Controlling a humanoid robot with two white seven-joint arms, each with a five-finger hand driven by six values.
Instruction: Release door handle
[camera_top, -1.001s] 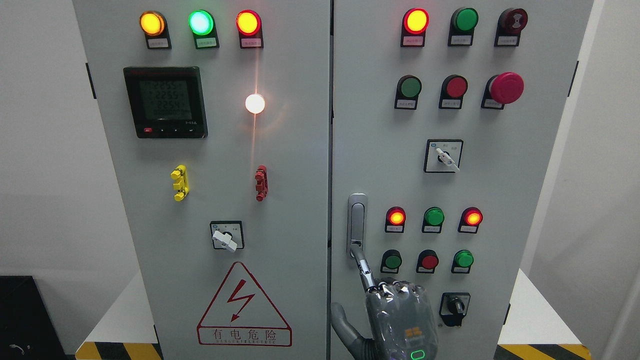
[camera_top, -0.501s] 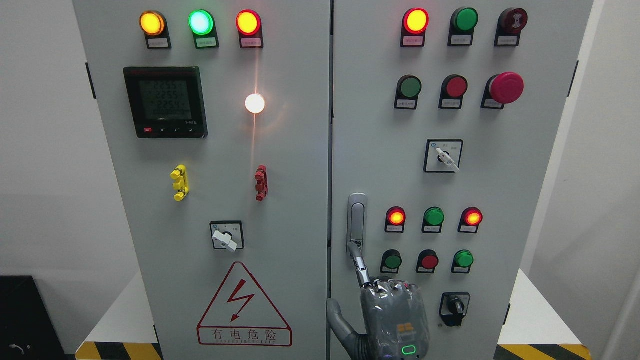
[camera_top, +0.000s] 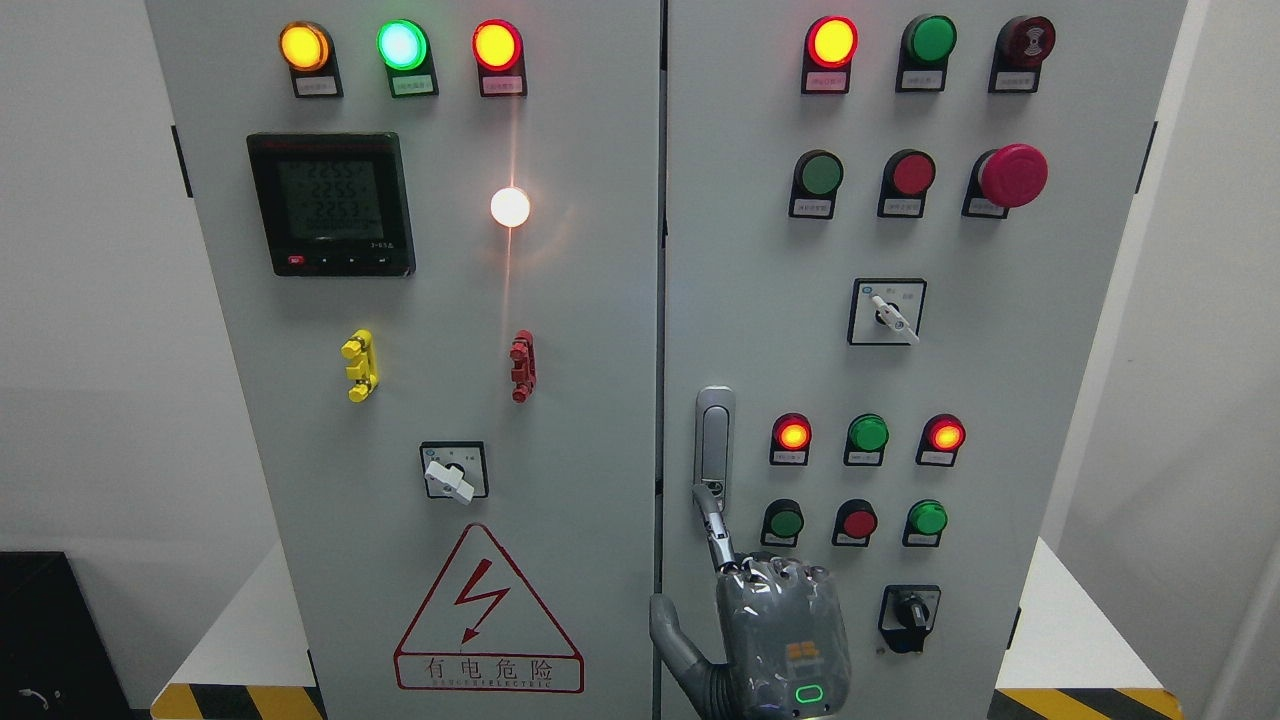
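The silver door handle (camera_top: 714, 440) stands upright on the left edge of the right cabinet door (camera_top: 760, 300). My right hand (camera_top: 745, 585) rises from the bottom edge just below it, its back toward the camera. Its index finger (camera_top: 712, 525) is stretched up and the tip touches the handle's lower end. The other fingers are curled at the knuckles and the thumb (camera_top: 668, 630) sticks out to the left. The hand grasps nothing. The left arm does not show.
Lit lamps, push buttons (camera_top: 858, 520), a red mushroom stop button (camera_top: 1012, 175) and rotary switches (camera_top: 908, 608) surround the handle on the right door. The left door carries a meter (camera_top: 330, 203), a selector switch (camera_top: 452, 472) and a hazard triangle (camera_top: 487, 610).
The right hand has shifted slightly left and up, and its index fingertip has stayed at the handle's lower end. The handle itself looks unchanged.
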